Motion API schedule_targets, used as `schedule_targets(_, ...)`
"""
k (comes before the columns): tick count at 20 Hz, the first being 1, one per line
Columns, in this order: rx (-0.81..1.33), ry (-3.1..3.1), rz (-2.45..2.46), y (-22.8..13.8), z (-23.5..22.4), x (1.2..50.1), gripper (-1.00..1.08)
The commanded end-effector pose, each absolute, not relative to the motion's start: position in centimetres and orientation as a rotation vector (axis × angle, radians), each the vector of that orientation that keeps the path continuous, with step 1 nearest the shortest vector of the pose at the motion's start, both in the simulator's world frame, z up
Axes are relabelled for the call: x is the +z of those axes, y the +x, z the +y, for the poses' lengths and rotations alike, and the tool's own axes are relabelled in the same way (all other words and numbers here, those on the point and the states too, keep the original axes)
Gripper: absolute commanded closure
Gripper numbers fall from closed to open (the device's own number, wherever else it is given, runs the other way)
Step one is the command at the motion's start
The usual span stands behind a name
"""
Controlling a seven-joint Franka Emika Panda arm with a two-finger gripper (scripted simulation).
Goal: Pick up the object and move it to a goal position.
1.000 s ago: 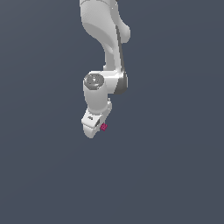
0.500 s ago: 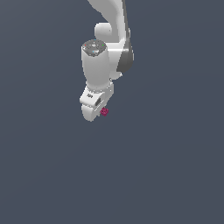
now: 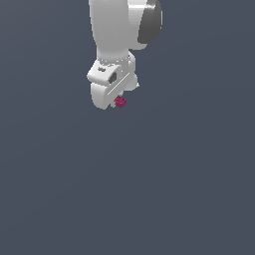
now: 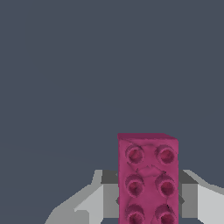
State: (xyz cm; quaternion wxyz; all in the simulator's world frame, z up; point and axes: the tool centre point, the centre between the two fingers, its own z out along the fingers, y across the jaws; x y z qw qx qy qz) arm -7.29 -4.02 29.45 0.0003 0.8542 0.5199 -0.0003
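Note:
The object is a tiny magenta-pink rectangular block (image 3: pixel 120 102) with round studs on its face. It sits between the fingers of my white gripper (image 3: pixel 118 100), high above the grey ground in the exterior view. In the wrist view the block (image 4: pixel 148 179) stands between the two grey fingers (image 4: pixel 109 199), which press on its sides. The gripper is shut on the block. The white hand hides most of the fingers in the exterior view.
The white arm (image 3: pixel 124 30) comes down from the top of the exterior view. A flat, plain dark grey ground (image 3: pixel 149 199) fills the background of both views. No other objects show.
The arm has risen in the exterior view and come nearer the camera, carrying the block up with it. The grip on the block has not changed.

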Motion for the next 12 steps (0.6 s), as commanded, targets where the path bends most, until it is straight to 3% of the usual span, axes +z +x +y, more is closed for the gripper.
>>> schedule_targets(1,0.0,2.684,1.634,-8.1,-3.7,32.3,1.08)
schedule_targets(12,0.001,2.685,1.633,-10.8,-2.8,43.2,1.08)
